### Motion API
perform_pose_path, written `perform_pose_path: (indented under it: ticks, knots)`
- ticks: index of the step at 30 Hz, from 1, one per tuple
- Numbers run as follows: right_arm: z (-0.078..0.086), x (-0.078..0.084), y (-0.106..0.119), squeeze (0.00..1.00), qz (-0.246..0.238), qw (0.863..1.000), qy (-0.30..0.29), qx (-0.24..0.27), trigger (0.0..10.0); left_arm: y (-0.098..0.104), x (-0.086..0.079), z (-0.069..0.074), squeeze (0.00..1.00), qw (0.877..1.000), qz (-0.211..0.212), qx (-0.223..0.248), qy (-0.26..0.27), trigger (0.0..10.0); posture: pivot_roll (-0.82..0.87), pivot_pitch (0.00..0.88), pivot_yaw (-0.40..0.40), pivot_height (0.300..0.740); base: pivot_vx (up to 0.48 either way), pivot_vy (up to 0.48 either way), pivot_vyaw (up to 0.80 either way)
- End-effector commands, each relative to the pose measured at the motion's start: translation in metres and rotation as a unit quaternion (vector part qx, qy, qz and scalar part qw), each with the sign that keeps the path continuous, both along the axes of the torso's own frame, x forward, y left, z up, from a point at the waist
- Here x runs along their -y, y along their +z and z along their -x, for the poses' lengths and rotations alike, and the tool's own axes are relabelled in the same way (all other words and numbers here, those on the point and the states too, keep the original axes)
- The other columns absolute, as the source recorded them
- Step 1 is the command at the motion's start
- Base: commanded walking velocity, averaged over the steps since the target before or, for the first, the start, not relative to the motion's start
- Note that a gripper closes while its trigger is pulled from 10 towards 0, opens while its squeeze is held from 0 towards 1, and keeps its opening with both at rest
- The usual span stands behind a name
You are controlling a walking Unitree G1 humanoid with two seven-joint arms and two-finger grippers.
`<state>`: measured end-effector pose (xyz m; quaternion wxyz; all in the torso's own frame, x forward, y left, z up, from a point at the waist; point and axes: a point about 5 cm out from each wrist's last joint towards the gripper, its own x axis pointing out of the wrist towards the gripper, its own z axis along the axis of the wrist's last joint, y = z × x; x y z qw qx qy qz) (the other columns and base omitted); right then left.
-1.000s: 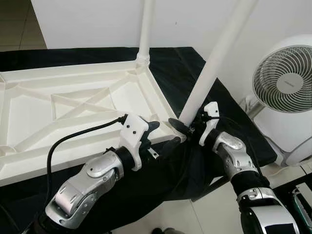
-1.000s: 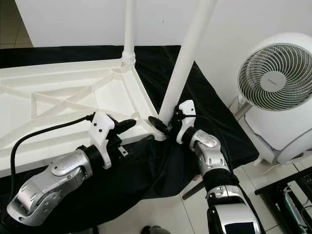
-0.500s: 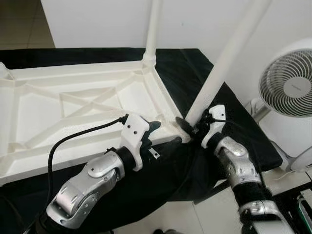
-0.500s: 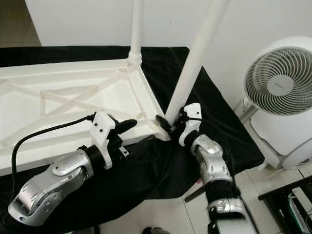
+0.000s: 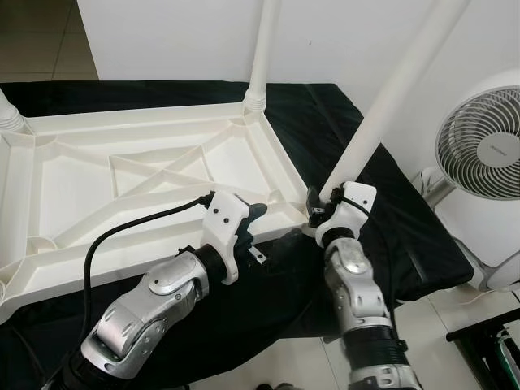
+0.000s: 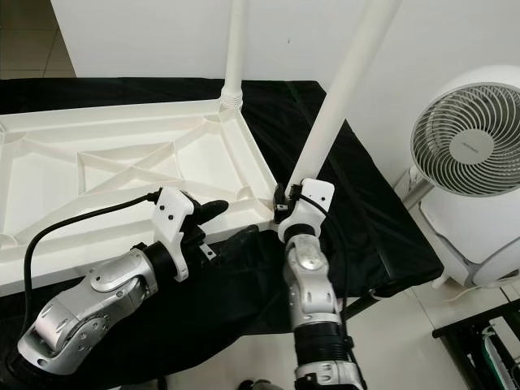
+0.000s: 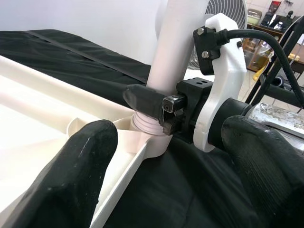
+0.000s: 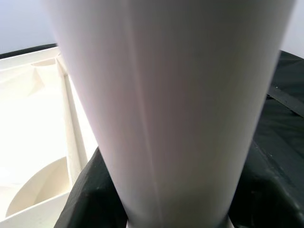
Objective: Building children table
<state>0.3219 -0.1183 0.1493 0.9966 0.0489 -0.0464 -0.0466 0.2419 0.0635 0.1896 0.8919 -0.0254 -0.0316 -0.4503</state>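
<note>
A white table top lies upside down on a black cloth. One white leg stands in its far right corner. A second leg leans from the near right corner socket, and my right gripper is shut on its base. In the left wrist view a dark finger of that gripper crosses the leg just above the threaded collar. My left gripper is open beside that same corner, its padded fingers wide apart and holding nothing. The leg looms close in the right wrist view.
A white fan stands on the floor to the right, close to the leaning leg. A leg stub rises at the table top's far left corner. The cloth's edge hangs off just below my arms. A white wall runs behind.
My right forearm has swung from the right side round to the front of the corner, still gripping the leg's base. The left gripper has stayed put. The camera has shifted.
</note>
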Motion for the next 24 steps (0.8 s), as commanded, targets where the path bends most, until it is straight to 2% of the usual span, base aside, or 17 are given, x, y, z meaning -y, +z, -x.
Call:
perform_pose_path:
  ticks: [1,2,5,11,14,15,16,19,20,23,24]
  knots:
    - [0.005,0.008,-0.018,0.00,0.006,0.999,-0.017,-0.042,10.0,0.000,0.007,0.006,0.00,0.997,-0.006,0.008,-0.072,10.0,0.10,0.118,-0.134,0.740,0.000,0.000,0.00]
    - [0.005,0.011,-0.017,1.00,-0.003,0.999,-0.006,-0.035,10.0,-0.002,0.007,0.006,0.00,0.998,-0.010,0.007,-0.069,10.0,0.10,0.118,-0.136,0.740,0.000,0.000,0.00]
    - [0.007,0.022,-0.011,1.00,-0.006,1.000,-0.007,-0.015,10.0,-0.002,0.007,0.004,0.00,0.998,-0.015,0.010,-0.059,10.0,0.10,0.117,-0.138,0.740,0.000,0.000,0.00]
    - [0.010,0.028,-0.006,1.00,-0.006,1.000,-0.016,0.006,10.0,-0.003,0.007,0.002,0.00,0.999,-0.017,0.013,-0.050,10.0,0.10,0.117,-0.137,0.740,0.000,0.000,0.00]
    - [0.019,0.031,-0.003,1.00,-0.006,1.000,-0.008,0.025,10.0,-0.004,0.006,0.000,0.00,0.999,-0.020,0.014,-0.045,10.0,0.10,0.122,-0.132,0.740,0.000,0.000,0.00]
    - [0.026,0.030,-0.005,0.00,-0.013,0.999,0.011,0.028,10.0,-0.005,0.004,-0.001,0.00,0.999,-0.025,0.015,-0.040,10.0,0.09,0.127,-0.128,0.740,0.000,0.000,0.00]
    - [0.026,0.030,-0.005,0.00,-0.013,0.999,0.011,0.028,10.0,-0.005,0.004,-0.001,0.00,0.999,-0.025,0.015,-0.040,10.0,0.09,0.127,-0.128,0.740,0.000,0.000,0.00]
    - [0.049,0.040,-0.009,0.00,-0.028,0.998,0.040,0.039,10.0,-0.012,0.000,-0.005,0.00,0.998,-0.055,0.012,-0.023,10.0,0.08,0.141,-0.111,0.740,0.000,0.000,0.00]
    - [0.049,0.040,-0.009,0.00,-0.028,0.998,0.040,0.039,10.0,-0.012,0.000,-0.005,0.00,0.998,-0.055,0.012,-0.023,10.0,0.08,0.141,-0.111,0.740,0.000,0.000,0.00]
    - [0.070,0.050,-0.012,0.00,-0.031,0.997,0.054,0.041,10.0,-0.026,-0.007,-0.012,0.00,0.994,-0.107,-0.001,0.004,10.0,0.07,0.155,-0.096,0.740,0.000,0.000,0.00]
    - [0.070,0.050,-0.012,0.00,-0.031,0.997,0.054,0.041,10.0,-0.026,-0.007,-0.012,0.00,0.994,-0.107,-0.001,0.004,10.0,0.07,0.155,-0.096,0.740,0.000,0.000,0.00]
